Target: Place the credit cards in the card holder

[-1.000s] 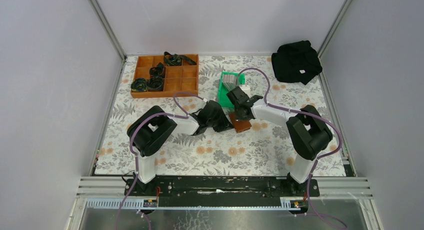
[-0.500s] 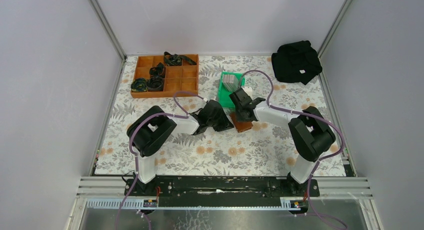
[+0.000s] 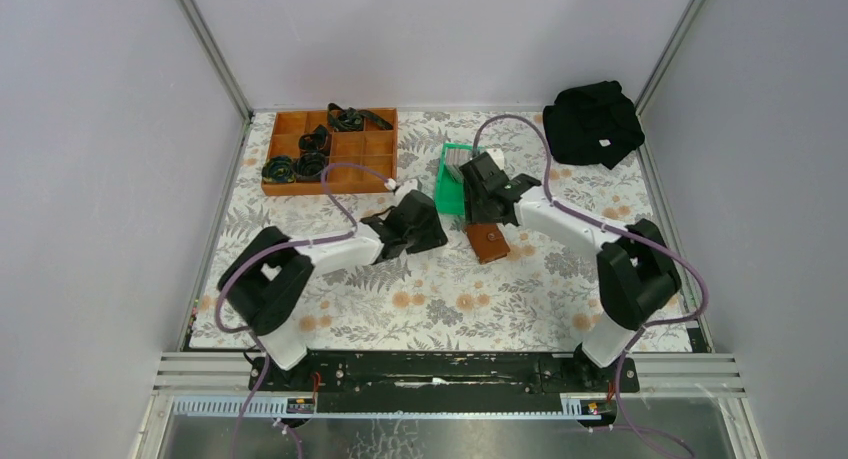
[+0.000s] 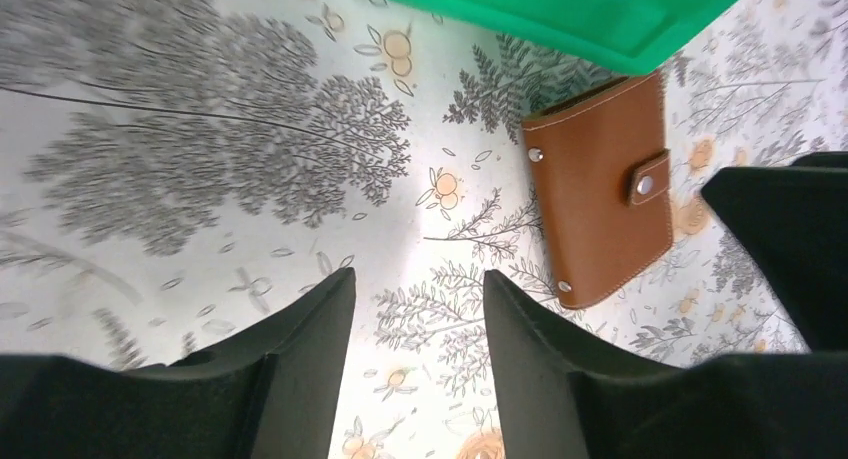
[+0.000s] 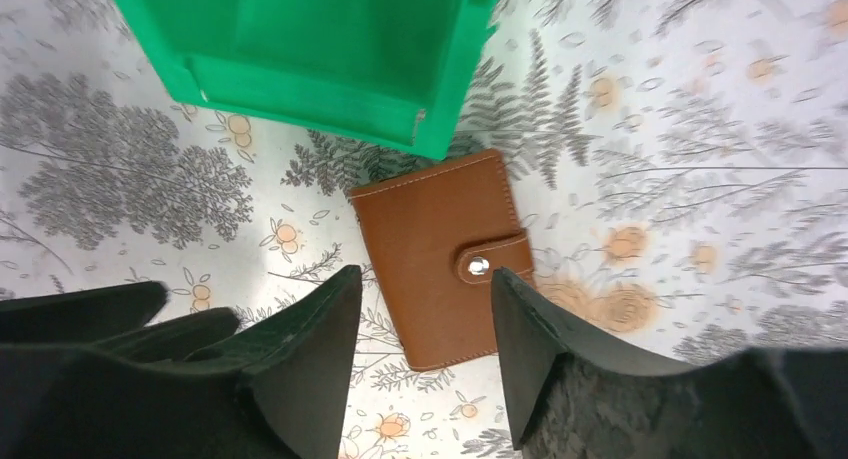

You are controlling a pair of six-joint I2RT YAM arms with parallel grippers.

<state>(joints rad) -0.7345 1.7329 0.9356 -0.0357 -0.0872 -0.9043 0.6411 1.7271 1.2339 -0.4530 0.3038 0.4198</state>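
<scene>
Left end effector point(image 4: 418, 279) and right end effector point(image 5: 425, 274) both gape empty, only the right one over the snapped-shut card holder point(image 3: 488, 243), just beside the green bin point(image 3: 446, 179).

Card holder point(image 5: 440, 254) in plain sight for me: brown leather, folded shut, snap tab fastened across its edge with the silver stud showing and pale stitching round the border. It lies flat on the floral tabletop point(image 3: 420, 279) at a slant, one corner just beside the near corner of the green bin point(image 3: 447, 194). I can't tell if they touch. The credit cards point(image 3: 456, 159) sit as a grey stack at the far end of that bin, apart from the holder. My wrist views don't show them.
</scene>
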